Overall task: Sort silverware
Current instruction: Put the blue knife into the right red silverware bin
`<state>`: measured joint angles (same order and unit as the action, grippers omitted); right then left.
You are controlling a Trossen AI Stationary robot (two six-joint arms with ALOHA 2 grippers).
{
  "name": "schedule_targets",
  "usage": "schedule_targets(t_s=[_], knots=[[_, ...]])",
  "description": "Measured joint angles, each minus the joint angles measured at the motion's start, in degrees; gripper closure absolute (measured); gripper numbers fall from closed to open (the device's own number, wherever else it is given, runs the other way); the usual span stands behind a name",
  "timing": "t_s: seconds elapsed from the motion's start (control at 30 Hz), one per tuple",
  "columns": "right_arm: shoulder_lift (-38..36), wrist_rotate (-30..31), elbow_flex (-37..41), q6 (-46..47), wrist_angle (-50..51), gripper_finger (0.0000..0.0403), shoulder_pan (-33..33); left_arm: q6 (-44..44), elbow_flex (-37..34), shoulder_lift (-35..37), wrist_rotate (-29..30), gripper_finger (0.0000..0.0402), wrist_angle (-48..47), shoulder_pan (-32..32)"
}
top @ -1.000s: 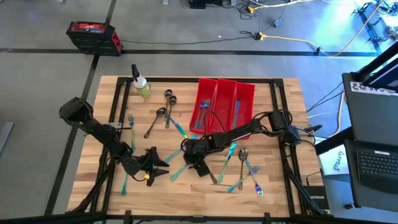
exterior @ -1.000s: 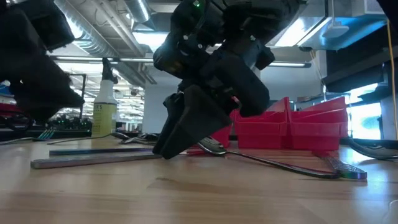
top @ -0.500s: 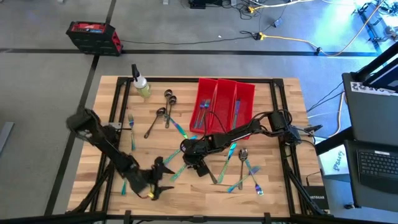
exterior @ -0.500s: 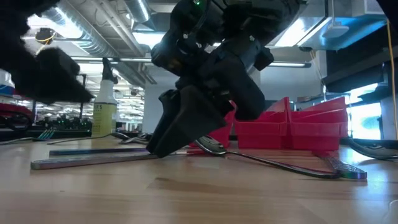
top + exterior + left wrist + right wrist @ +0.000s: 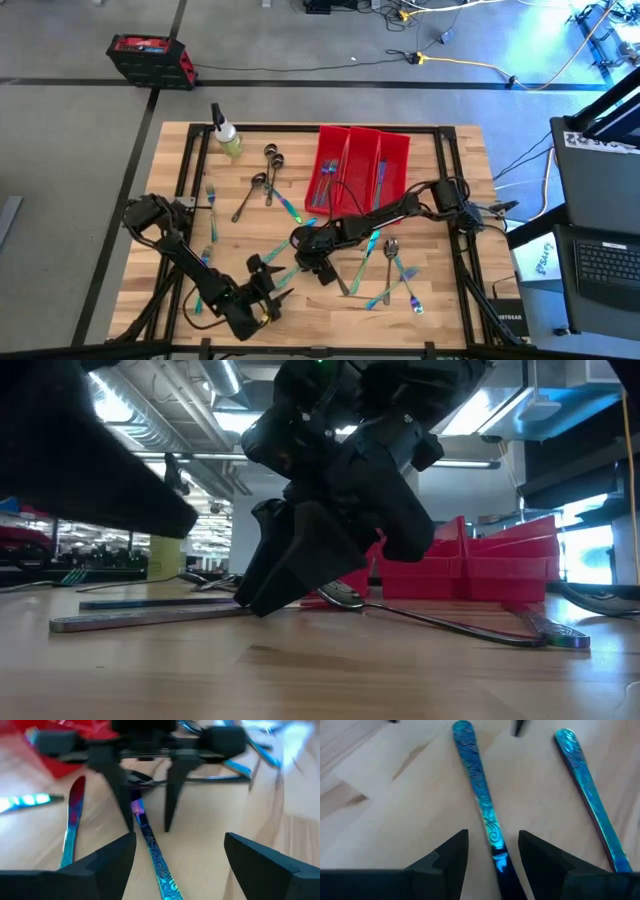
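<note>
The right gripper (image 5: pixel 490 852) is down low on the worktop (image 5: pixel 450 290), fingers (image 5: pixel 447 855) spread, straddling one iridescent blue handle (image 5: pixel 479 810). That handle runs straight out ahead between the two tips, its long axis in line with the reach, so a squeeze across it looks like the natural next move. A second teal handle (image 5: pixel 587 785) lies just beside it, outside the fingers and apart from them.

From above, this gripper (image 5: pixel 312 262) sits mid-worktop, just in front of the red bins (image 5: pixel 362 165).

The left gripper (image 5: pixel 268 285) hangs near the front edge, fingers (image 5: pixel 107 857) wide apart and empty, pointed back along the same blue handle (image 5: pixel 152 852) toward its partner. The right arm is plainly nearer. More silverware (image 5: pixel 395 270) lies scattered toward the right edge.
</note>
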<state>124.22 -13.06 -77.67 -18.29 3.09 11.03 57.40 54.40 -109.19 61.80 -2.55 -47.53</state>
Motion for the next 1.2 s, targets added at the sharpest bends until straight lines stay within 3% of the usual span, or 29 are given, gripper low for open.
schedule_targets(t_s=[0.13, 0.3, 0.43, 0.6, 0.73, 1.0, 1.2], knots=[[0.00, 0.00, -0.02, -0.18, 0.17, 0.0244, -0.02, 8.62, 0.01, -0.11, 2.73, 0.0137, -1.94, -0.53], [0.00, 0.00, -0.02, -2.52, 0.11, 0.0244, -0.02, 6.20, 1.62, -0.13, 1.14, 0.0167, -1.79, -0.56], [0.00, -0.05, -0.02, -3.25, 0.04, 0.0244, -0.14, 3.99, 3.78, -2.64, 0.14, 0.0168, -1.87, -0.52], [0.00, -0.03, -0.04, -4.94, 0.02, 0.0244, -0.17, 11.46, 6.03, -9.43, -0.79, 0.0169, -2.01, -0.48], [0.07, -1.02, -0.10, -5.95, 0.43, 0.0244, -0.17, 12.45, 8.69, -12.34, 1.16, 0.0169, -2.86, -0.44], [0.07, -1.63, -0.11, -6.06, 1.14, 0.0244, -0.17, 9.46, 9.69, -11.97, 4.35, 0.0169, -6.25, 0.92], [0.11, -2.58, -0.11, -5.72, 1.58, 0.0244, -0.20, 12.98, 9.78, -11.82, 3.74, 0.0169, -10.19, 1.03]])
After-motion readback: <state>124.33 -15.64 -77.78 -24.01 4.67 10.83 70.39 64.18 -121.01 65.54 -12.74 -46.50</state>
